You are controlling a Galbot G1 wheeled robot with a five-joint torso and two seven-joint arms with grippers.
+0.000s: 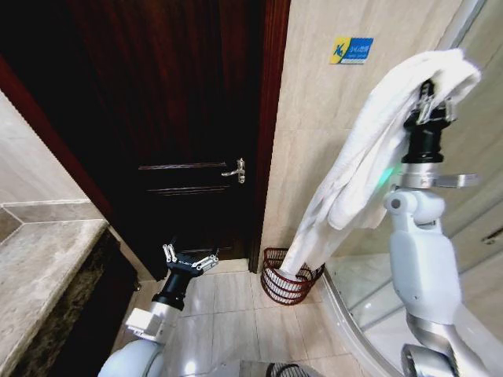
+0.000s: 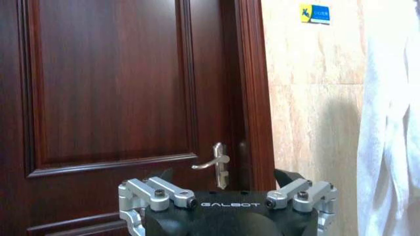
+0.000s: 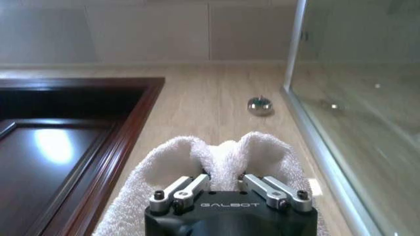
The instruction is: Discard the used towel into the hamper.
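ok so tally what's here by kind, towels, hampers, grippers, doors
towel: 1, white, held up by the right gripper, its lower end in the hamper
hamper: 1, reddish-brown
grippers: 2, the left gripper low by the door, jaws open
door: 1, dark wood
total: 5

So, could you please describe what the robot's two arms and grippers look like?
Both arms have smooth white, rounded shells ending in a black cylindrical wrist. The right arm shows a small green light near its upper joint. The left gripper and right gripper have black bodies marked GALBOT in pale letters, with silver metal finger linkages joined by dark bolts. Some loose black cables are visible at the bottom edge of the head view.
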